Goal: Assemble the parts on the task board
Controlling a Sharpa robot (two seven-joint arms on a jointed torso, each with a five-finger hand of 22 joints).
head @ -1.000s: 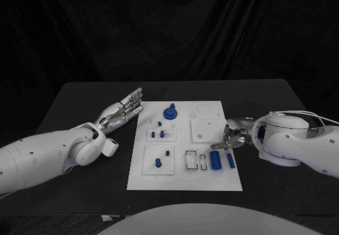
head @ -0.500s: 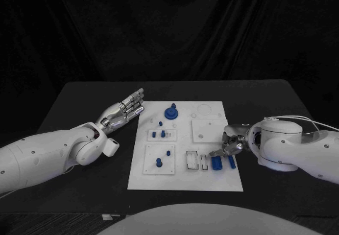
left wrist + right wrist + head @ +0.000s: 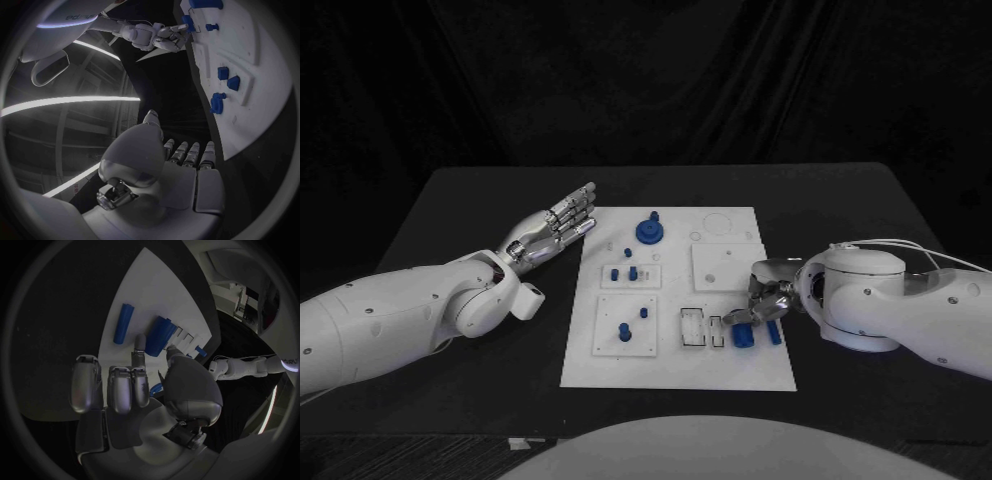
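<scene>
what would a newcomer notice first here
The white task board in the middle of the black table, dotted with small blue parts. Next, the right hand reaching down at the thick blue cylinder near the board's right edge. The left hand hovers open beside the board's left edge.

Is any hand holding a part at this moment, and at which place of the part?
No part is clearly held. The left hand hovers open beside the board. The right hand has fingertips at the thick blue cylinder, but a grip cannot be told.

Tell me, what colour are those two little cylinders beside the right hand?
Blue cylinders, clearest in the head view.
</scene>
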